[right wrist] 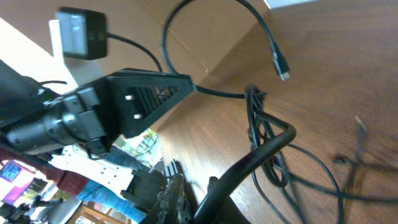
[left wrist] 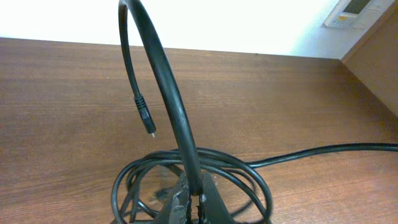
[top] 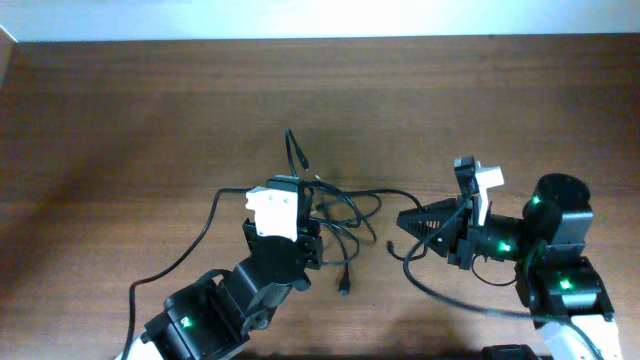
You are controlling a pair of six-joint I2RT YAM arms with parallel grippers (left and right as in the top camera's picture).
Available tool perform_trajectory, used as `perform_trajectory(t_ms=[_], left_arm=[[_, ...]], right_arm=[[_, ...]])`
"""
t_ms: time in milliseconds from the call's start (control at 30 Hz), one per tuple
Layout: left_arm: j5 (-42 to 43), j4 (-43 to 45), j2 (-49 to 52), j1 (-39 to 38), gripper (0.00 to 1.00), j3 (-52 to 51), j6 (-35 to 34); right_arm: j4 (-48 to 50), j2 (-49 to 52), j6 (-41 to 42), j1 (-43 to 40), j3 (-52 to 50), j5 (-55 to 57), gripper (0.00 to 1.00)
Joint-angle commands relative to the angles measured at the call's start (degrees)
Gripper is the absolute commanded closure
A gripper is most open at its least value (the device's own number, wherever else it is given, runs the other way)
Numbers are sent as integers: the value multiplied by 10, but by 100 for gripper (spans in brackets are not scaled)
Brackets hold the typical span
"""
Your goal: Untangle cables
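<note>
Two arms reached toward the cable tangle [top: 345, 215] from either side; left gripper [left wrist: 194, 200] pinched shut on it, right gripper slightly open.

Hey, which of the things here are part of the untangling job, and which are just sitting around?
For the job:
thin black tangled cables
left hand gripping a cable, and right hand, slightly open

Just around:
brown wooden table
white wall control panel
</note>
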Motion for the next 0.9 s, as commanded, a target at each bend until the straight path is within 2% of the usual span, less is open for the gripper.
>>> perform_trajectory(t_ms=[0, 67, 133, 200, 267, 333, 367, 433, 633, 867], left_arm=[[-12, 2, -9, 1, 100, 6, 8], [-12, 2, -9, 1, 100, 6, 8], [-12, 2, -9, 1, 100, 6, 8], [-12, 2, -9, 1, 100, 6, 8], [-12, 2, -9, 1, 100, 6, 8], [-12, 2, -9, 1, 100, 6, 8], [-12, 2, -9, 1, 100, 6, 8], [-12, 2, -9, 1, 100, 6, 8], [-12, 3, -9, 1, 100, 6, 7], [-10, 4, -9, 1, 100, 6, 8]], right_arm=[[-13, 23, -4, 0, 1, 12, 80], [-12, 35, -4, 0, 2, 12, 71], [-10, 42, -11, 0, 2, 12, 54], [-10, 45, -10, 0, 2, 12, 33], [-12, 45, -10, 0, 1, 12, 18], [-17, 45, -11, 0, 2, 12, 12], [-17, 45, -13, 0, 2, 12, 5], [-17, 45, -24, 0, 2, 13, 1], [-42, 45, -25, 0, 2, 54, 1], [-113, 45, 19, 0, 2, 224, 1]])
